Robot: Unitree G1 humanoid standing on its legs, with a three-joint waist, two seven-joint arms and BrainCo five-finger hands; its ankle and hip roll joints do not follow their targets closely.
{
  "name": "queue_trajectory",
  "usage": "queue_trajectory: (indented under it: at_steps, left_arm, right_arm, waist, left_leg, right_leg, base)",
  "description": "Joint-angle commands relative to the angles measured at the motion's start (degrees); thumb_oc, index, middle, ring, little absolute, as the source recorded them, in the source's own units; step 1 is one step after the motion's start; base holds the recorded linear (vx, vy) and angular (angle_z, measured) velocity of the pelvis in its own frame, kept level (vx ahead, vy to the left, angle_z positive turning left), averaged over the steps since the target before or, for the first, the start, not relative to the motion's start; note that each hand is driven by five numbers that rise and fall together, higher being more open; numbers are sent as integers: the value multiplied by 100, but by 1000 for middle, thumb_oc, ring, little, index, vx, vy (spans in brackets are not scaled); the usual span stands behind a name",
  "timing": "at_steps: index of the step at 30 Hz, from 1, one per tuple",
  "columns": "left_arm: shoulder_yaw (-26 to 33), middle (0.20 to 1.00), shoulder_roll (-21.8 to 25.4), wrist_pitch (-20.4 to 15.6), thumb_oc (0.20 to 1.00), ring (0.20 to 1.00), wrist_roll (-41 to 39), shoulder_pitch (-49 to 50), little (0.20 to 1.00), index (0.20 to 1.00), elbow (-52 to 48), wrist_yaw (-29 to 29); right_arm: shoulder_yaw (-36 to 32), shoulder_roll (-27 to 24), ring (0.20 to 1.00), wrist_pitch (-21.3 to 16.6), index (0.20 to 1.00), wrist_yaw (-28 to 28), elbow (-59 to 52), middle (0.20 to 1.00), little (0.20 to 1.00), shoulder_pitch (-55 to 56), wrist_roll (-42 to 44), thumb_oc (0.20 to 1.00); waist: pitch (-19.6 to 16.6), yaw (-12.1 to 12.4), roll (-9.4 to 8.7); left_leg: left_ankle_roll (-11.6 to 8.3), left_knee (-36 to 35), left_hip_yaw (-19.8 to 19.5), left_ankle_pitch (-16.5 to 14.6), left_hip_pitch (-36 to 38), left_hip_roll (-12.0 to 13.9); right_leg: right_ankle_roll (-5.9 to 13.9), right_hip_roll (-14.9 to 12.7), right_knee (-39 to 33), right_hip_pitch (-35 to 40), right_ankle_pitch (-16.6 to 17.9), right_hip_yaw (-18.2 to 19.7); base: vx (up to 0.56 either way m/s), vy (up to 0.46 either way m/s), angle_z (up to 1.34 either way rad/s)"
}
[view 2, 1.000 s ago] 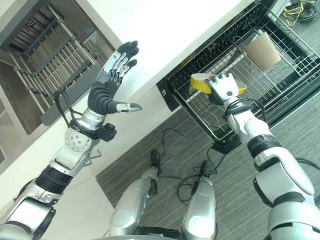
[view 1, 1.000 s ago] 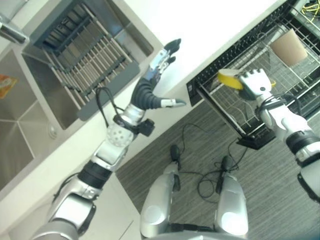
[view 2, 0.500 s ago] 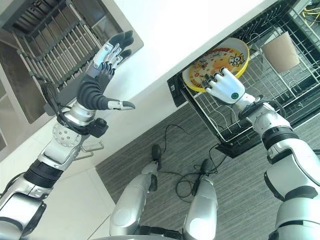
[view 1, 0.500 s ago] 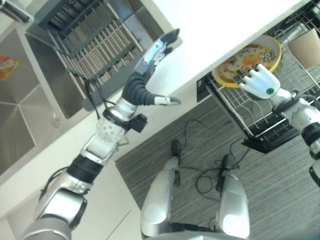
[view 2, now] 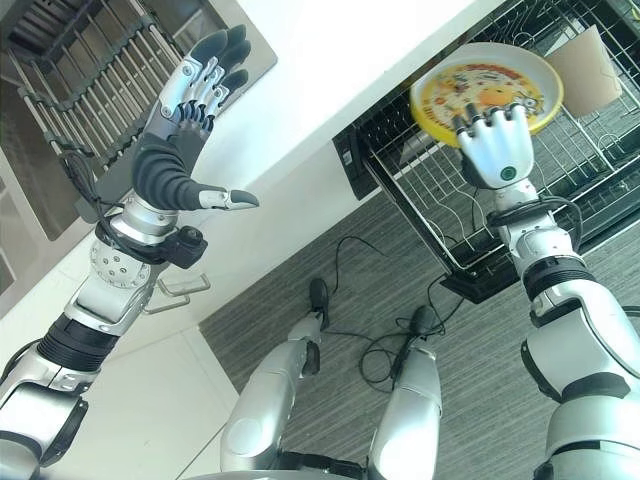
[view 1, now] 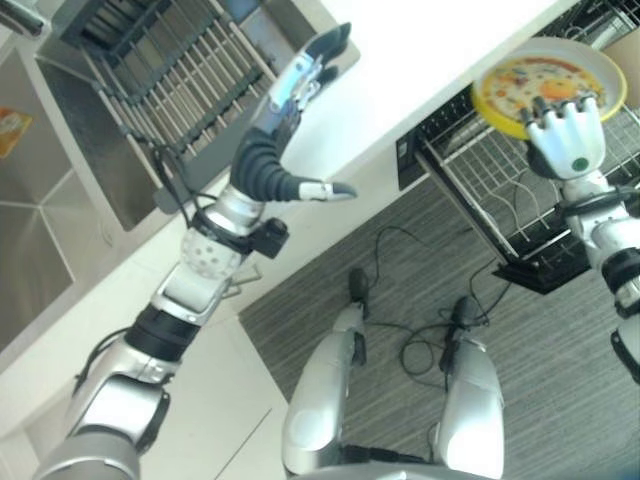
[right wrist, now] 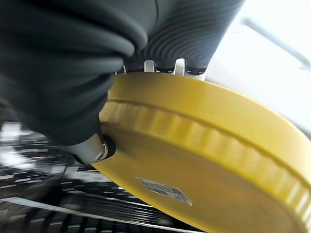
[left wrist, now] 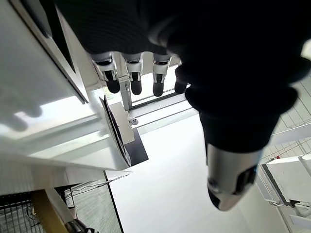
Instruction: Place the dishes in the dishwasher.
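My right hand (view 2: pixel 497 150) is shut on a yellow plate (view 2: pixel 482 84) with a cartoon print, holding it face up above the pulled-out dishwasher rack (view 2: pixel 450 215). In the right wrist view the plate's yellow underside (right wrist: pixel 209 160) lies against my thumb with the fingers over its rim. A brown cup (view 2: pixel 587 70) sits in the rack beyond the plate. Over the white counter (view 1: pixel 420 70) my left hand (view 1: pixel 270 160) is raised and open, its fingers (left wrist: pixel 133 80) straight and holding nothing.
A steel sink (view 1: pixel 40 200) with a dark slatted drying rack (view 1: pixel 170 70) lies at the left. The dishwasher rack's black frame (view 1: pixel 530 270) juts out over the grey striped floor (view 1: pixel 400 270). White cabinet fronts run below the counter.
My right hand has lifted the plate and turned it from edge-on to face up, carrying it further over the rack. The camera has shifted a little; the left hand stays raised.
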Motion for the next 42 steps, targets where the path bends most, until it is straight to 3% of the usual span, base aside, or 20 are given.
queue_trajectory:
  at_steps: [1, 7, 14, 19, 24, 32, 34, 36, 37, 38, 42]
  left_arm:
    - [-152, 1000, -305, -86, 1000, 1000, -8, 105, 1000, 1000, 266, 198]
    - [-147, 1000, -439, 13, 1000, 1000, 79, 92, 1000, 1000, 196, 325]
    - [-106, 1000, -483, 10, 1000, 1000, 71, 140, 1000, 1000, 126, 263]
    - [-100, 1000, -556, -73, 1000, 1000, 103, 158, 1000, 1000, 225, 150]
    - [-114, 1000, -636, -101, 1000, 1000, 197, 140, 1000, 1000, 265, 197]
    - [-144, 1000, -686, -39, 1000, 1000, 207, 49, 1000, 1000, 290, 248]
    - [-110, 1000, -704, -12, 1000, 1000, 254, 124, 1000, 1000, 200, 269]
    - [-112, 1000, -715, 19, 1000, 1000, 254, 134, 1000, 1000, 176, 283]
    - [-149, 1000, -743, 42, 1000, 1000, 305, 104, 1000, 1000, 144, 323]
    - [-213, 1000, -690, 140, 1000, 1000, 391, 47, 1000, 1000, 80, 446]
    - [-212, 1000, -663, 229, 1000, 1000, 400, -24, 1000, 1000, -19, 573]
  right_arm:
    - [-303, -77, 200, 255, 200, -365, -130, 200, 200, -488, 684, 200]
    - [-463, 76, 200, 373, 200, -239, -128, 200, 200, -398, 754, 200]
    - [-342, 190, 200, 225, 200, 26, -175, 200, 200, -416, 212, 200]
    - [42, 428, 200, -278, 200, 452, -135, 200, 200, -406, -49, 200]
    - [-26, 651, 200, -343, 200, 618, -7, 200, 200, -270, 117, 200]
    - [-122, 763, 200, -56, 200, 923, 62, 200, 200, -264, 490, 200]
    - [-328, 745, 200, 169, 200, 994, 109, 200, 200, -117, 1247, 200]
    - [-491, 776, 200, 241, 200, 937, 169, 200, 200, -61, 1310, 200]
    - [-652, 808, 200, 749, 200, 612, 254, 200, 200, -120, 1345, 200]
    - [-781, 688, 200, 981, 200, 165, 264, 200, 200, -272, 1458, 200]
    - [-758, 607, 200, 993, 200, 109, 176, 200, 200, -486, 1302, 200]
  waist:
    - [-40, -57, -19]
    - [-40, -105, 118]
    - [-40, -93, 212]
    - [-40, -46, 187]
    - [-40, -51, 206]
    - [-40, -56, 269]
    - [-40, -66, 287]
    - [-40, -72, 304]
    - [-40, -65, 333]
    - [-40, -69, 370]
    - [-40, -64, 408]
  left_leg:
    - [-400, 515, -46, -948, 117, 38]
    - [-394, 476, 8, -933, 106, 8]
    - [-401, 432, 47, -894, 41, -16]
    - [-404, 424, 58, -864, -2, 8]
    - [-399, 419, 77, -856, -26, 21]
    - [-400, 366, 83, -805, -101, 12]
    - [-402, 349, 109, -786, -143, 20]
    - [-399, 336, 115, -780, -147, 15]
    - [-397, 343, 147, -772, -192, 23]
    - [-399, 370, 133, -763, -265, 11]
    - [-411, 347, 135, -735, -340, -6]
  right_leg:
    - [143, 82, -454, -184, 347, -52]
    - [134, 45, -440, -260, 346, -21]
    - [128, 11, -422, -364, 355, -27]
    - [140, -18, -422, -402, 389, -69]
    - [143, -37, -420, -440, 409, -59]
    - [144, -48, -404, -550, 436, -35]
    - [149, -55, -392, -595, 439, -35]
    - [151, -59, -386, -610, 446, -31]
    - [175, -93, -408, -648, 486, -34]
    - [189, -95, -382, -732, 501, -10]
    - [205, -96, -400, -804, 504, 19]
  base:
    - [-11, 71, -6]
    - [-1, 60, -3]
    - [1, 23, -1]
    - [0, 0, 0]
    - [0, 0, 0]
    - [1, 3, 0]
    - [4, 35, 1]
    - [3, 28, 3]
    - [-1, 29, 7]
    - [-6, 31, 5]
    - [1, 47, -1]
